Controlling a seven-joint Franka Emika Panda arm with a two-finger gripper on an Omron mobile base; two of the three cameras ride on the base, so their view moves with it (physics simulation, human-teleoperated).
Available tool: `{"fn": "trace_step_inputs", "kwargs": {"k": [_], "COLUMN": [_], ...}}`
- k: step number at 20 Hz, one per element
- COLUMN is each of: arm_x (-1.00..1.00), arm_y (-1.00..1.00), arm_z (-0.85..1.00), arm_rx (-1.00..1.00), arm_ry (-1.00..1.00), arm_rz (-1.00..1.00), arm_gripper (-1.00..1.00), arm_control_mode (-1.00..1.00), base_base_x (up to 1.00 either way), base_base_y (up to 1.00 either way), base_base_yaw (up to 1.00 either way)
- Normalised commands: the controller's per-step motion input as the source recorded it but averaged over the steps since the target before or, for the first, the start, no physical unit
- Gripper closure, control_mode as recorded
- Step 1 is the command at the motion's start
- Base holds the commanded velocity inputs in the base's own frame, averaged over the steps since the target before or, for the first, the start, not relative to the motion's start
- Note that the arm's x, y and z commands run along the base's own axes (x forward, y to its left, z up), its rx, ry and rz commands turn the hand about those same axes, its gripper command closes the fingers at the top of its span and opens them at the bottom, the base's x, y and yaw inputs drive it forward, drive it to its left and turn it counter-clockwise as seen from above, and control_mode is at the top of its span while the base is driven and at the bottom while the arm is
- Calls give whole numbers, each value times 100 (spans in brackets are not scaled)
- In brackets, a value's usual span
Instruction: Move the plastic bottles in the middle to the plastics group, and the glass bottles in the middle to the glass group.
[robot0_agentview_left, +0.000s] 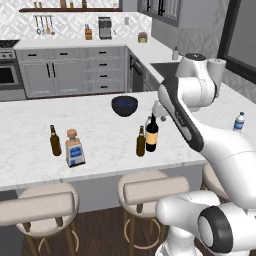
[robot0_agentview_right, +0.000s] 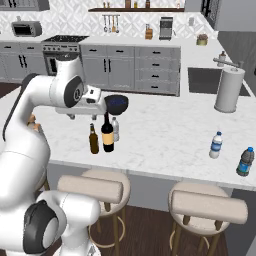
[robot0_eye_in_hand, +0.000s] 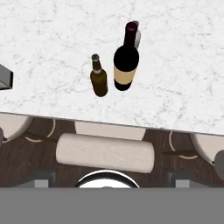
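Hand view: wine bottle (robot0_eye_in_hand: 126, 59), plain cream label, no legible writing.

You have a white marble counter (robot0_agentview_left: 100, 150) carrying everything: by the wine bottle (robot0_agentview_left: 152, 134) stand an amber beer bottle (robot0_agentview_left: 141, 142) and pale bottle (robot0_agentview_right: 115, 129), a dark bowl (robot0_agentview_left: 124, 106) behind, and a square bottle (robot0_agentview_left: 74, 148) and brown beer bottle (robot0_agentview_left: 55, 141) well left

bench (robot0_agentview_left: 100, 125), middle: wine bottle (robot0_agentview_left: 152, 136) with beer bottle (robot0_agentview_left: 141, 142) just beside it on its left; small bottle (robot0_agentview_right: 115, 129) just behind the wine bottle. bowl (robot0_agentview_left: 124, 106) further back. left end: second beer bottle (robot0_agentview_left: 55, 141) beside square bottle (robot0_agentview_left: 74, 148). right end: water bottle (robot0_agentview_right: 215, 145), paper-towel roll (robot0_agentview_right: 229, 90) behind. stools (robot0_agentview_left: 150, 190) in front.
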Motion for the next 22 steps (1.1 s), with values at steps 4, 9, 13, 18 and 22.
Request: {"fn": "trace_step_inputs", "kwargs": {"k": [4,9,13,18,22], "arm_x": [6,22,47,49,34], "arm_y": [48,43,32,3,-12], "arm_z": [-27,-31,-30,-22,-11], "arm_rx": [4,12,2,0,3], "arm_ry": [-8,-10,-11,-9,0], "arm_rz": [-26,-38,-48,-27,-6], "arm_gripper": [-100,-100,-100,-100,-100], "arm_control_mode": [-100,-100,-100,-100,-100], "base_base_x": [0,0,0,0,0], "base_base_y": [0,0,0,0,0], "base_base_yaw": [0,0,0,0,0]}}
